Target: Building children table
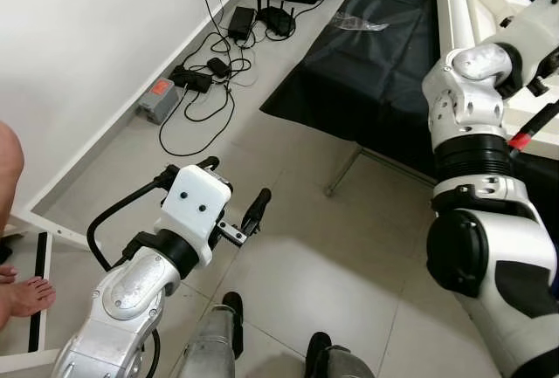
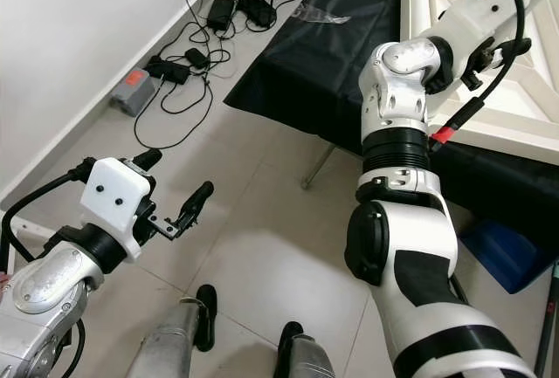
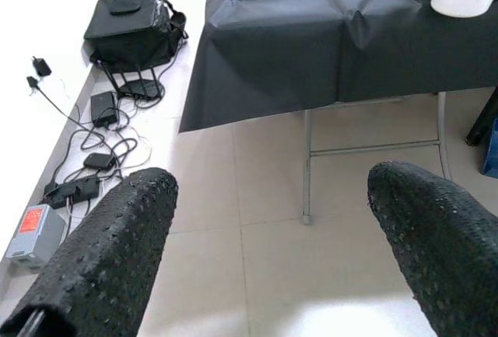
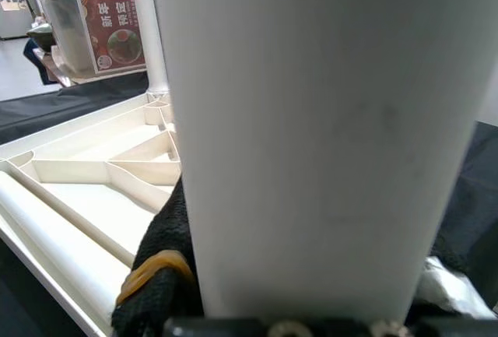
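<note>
While left end effector [image 1: 234, 196] gapes | right end effector grips white leg [image 4: 327, 142]

Black-draped table [image 1: 376, 55] bears tabletop [image 2: 524, 90] (white).

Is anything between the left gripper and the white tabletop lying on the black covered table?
Nothing visible stands between them. The left gripper hangs open over bare tile floor, and the white ribbed plastic tabletop lies on the black-covered folding table ahead.

Black bag [image 3: 128, 32], tangled cables [image 1: 205, 77]
</note>
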{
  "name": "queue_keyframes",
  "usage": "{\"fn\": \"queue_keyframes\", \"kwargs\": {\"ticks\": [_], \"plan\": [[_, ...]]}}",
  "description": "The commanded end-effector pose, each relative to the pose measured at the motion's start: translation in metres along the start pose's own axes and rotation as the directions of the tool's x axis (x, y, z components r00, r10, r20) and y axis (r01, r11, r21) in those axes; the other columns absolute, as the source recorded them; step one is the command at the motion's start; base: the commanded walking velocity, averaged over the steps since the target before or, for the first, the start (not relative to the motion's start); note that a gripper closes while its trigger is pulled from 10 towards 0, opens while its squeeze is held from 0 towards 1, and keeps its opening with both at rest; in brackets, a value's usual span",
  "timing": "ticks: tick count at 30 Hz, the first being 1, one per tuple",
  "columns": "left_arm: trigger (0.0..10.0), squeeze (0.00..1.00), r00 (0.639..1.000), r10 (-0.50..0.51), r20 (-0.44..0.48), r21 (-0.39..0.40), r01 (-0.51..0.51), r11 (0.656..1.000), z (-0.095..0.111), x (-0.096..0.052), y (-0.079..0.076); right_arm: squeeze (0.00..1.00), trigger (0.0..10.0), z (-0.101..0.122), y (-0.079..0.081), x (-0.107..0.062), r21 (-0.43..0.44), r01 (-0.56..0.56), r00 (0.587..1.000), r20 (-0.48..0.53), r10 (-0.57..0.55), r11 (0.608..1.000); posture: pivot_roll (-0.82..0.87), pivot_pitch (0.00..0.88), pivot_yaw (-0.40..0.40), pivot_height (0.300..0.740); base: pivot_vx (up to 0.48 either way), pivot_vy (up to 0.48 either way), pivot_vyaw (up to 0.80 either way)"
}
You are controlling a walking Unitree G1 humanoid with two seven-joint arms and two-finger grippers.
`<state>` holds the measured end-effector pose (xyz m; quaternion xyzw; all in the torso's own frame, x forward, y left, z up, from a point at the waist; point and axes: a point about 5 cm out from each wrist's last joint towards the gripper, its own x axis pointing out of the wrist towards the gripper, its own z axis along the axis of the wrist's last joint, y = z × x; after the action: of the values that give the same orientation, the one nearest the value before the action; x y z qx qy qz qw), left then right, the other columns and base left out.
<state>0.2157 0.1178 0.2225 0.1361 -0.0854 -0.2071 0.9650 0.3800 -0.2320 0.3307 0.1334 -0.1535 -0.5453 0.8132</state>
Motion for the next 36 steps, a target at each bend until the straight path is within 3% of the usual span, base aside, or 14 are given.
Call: {"fn": "queue_keyframes", "kwargs": {"ticks": [1,20,21,22,23,25,26,36], "plan": [[10.0,0.0,1.0,-0.001,-0.008,-0.002,0.001,1.0,0.0,-0.003,-0.001,0.0,10.0,-0.049,-0.019,0.003,-0.119,0.051,0.986,-0.154,-0.069,0.992,0.24,0.375,-0.036,0.74,0.0,0.0,0.0],[10.0,0.0,1.0,0.007,-0.005,-0.007,-0.007,1.0,-0.001,-0.002,-0.002,0.0,10.0,-0.04,-0.004,-0.007,-0.075,-0.007,0.989,-0.147,-0.004,0.997,0.23,0.371,-0.044,0.74,0.0,0.0,0.0],[10.0,0.0,1.0,0.008,-0.005,-0.008,-0.008,1.0,-0.001,-0.002,-0.003,0.06,10.0,-0.04,-0.003,-0.007,-0.073,-0.011,0.989,-0.149,0.0,0.997,0.23,0.371,-0.044,0.74,0.0,0.0,0.0],[10.0,0.0,1.0,0.008,-0.005,-0.008,-0.008,1.0,-0.001,-0.002,-0.003,0.06,10.0,-0.04,-0.003,-0.007,-0.073,-0.011,0.989,-0.149,0.0,0.997,0.23,0.371,-0.044,0.74,0.0,0.0,0.0],[10.0,0.0,1.0,0.008,-0.005,-0.008,-0.008,1.0,-0.001,-0.002,-0.003,0.14,10.0,-0.04,-0.003,-0.007,-0.073,-0.012,0.989,-0.148,0.001,0.997,0.23,0.37,-0.044,0.74,0.0,0.0,0.0],[10.0,0.0,1.0,0.008,-0.005,-0.008,-0.008,1.0,-0.001,-0.002,-0.003,0.14,10.0,-0.04,-0.003,-0.007,-0.073,-0.012,0.989,-0.148,0.001,0.997,0.23,0.37,-0.044,0.74,0.0,0.0,0.0],[10.0,0.0,1.0,0.008,-0.005,-0.008,-0.008,1.0,-0.001,-0.002,-0.003,0.0,10.0,-0.039,-0.002,-0.007,-0.071,-0.017,0.989,-0.146,0.007,0.997,0.23,0.37,-0.044,0.74,0.0,0.0,0.0],[10.0,0.0,1.0,0.012,-0.005,-0.007,-0.012,1.0,-0.001,-0.002,-0.003,0.0,10.0,-0.037,0.002,-0.01,-0.061,-0.04,0.989,-0.143,0.031,0.997,0.22,0.371,-0.046,0.74,0.0,0.0,0.0]]}}
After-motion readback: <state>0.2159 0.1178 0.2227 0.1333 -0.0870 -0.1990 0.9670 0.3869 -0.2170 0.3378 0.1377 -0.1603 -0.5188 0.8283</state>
